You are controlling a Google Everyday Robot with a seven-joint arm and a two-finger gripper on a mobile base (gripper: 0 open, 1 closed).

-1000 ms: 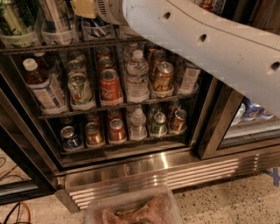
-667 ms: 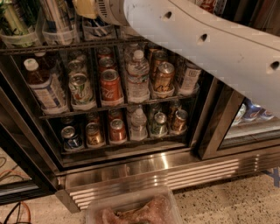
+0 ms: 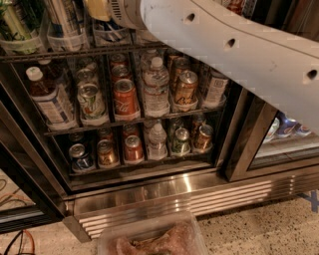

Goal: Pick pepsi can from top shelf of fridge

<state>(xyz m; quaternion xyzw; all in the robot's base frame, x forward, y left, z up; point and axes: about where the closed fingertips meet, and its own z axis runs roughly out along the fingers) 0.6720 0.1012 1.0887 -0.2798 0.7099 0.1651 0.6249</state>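
The fridge (image 3: 234, 149) stands open in front of me with its wire racks full of drinks. The top shelf (image 3: 75, 53) runs along the upper left, lined with clear plastic trays. My white arm (image 3: 234, 47) reaches in from the right, and the gripper (image 3: 98, 8) sits at the very top edge, over the top shelf. Directly under it, a deep blue can with white streaks, the pepsi can (image 3: 110, 31), stands in a tray. The gripper hides the can's upper part. Another streaked can (image 3: 65, 21) stands to its left.
The middle rack holds a brown bottle (image 3: 47, 97), a white-green can (image 3: 92, 100), an orange-red can (image 3: 124, 97), a water bottle (image 3: 156, 84) and a gold can (image 3: 185, 87). A lower rack holds more cans. A clear tub (image 3: 154, 239) lies on the floor by the ribbed steel base (image 3: 209, 196). Cables (image 3: 20, 241) lie at the bottom left.
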